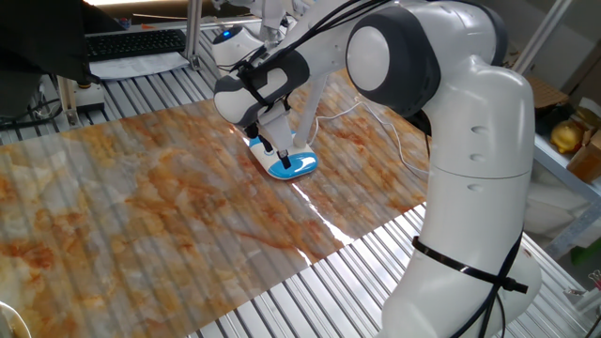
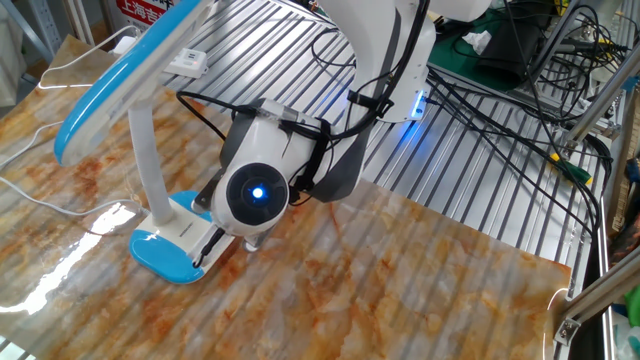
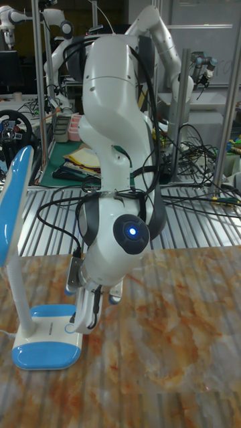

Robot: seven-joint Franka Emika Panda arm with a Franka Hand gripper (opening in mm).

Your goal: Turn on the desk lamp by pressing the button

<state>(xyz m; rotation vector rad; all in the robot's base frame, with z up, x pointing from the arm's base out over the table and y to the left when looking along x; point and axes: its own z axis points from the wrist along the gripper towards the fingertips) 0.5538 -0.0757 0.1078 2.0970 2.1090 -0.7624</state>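
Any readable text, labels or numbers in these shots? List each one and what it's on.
Almost no text can be read in any view.
Red sign at the top edge of the other fixed view: white characters, cut off, but "上海" can be read.
Desk lamp: small lettering on the base, too blurred to read.
Robot arm: only a blue light, no markings legible.

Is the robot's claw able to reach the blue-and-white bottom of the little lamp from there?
Probably yes. The claw hangs right at the oval blue-and-white lamp base, beside the white upright stem, and nothing sits between them. Whether it touches the base is hard to tell.
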